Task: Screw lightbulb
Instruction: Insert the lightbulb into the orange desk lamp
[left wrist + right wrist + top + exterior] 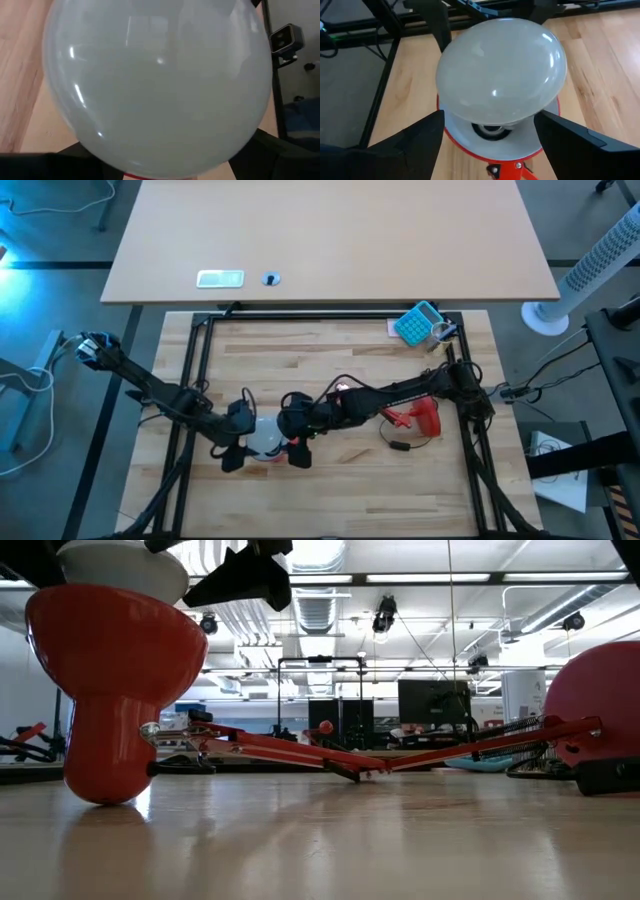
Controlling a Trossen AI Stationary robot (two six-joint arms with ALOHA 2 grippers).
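Observation:
The white lightbulb [502,70] sits dome up in the mouth of the red lamp's cone shade [495,147], its narrow base down in the socket [492,131]. In the low view the shade [110,690] stands on its narrow end on the table, with the bulb [120,570] on top. My left gripper [236,438] comes at the bulb [265,436] from the table's left, fingers either side of the dome. My right gripper [298,430] comes from the right, fingers either side of the dome. My left gripper has the bulb's dome [160,85] between its two fingers [260,150], slanting down from the table's left. The dome fills the gap and hides the places of contact. The bulb stands nearly upright with its base in the shade's socket. My right gripper is at the dome too, one finger [420,140] on each side, slanting down from the table's right. The shade stands on the table on its narrow end, mouth up.
The lamp's red arm rods [330,755] run along the table to its red base [425,418] at the right. A black cable [400,445] lies near the base. A teal device [418,323] sits at the far right. Black frame rails [200,360] border the board.

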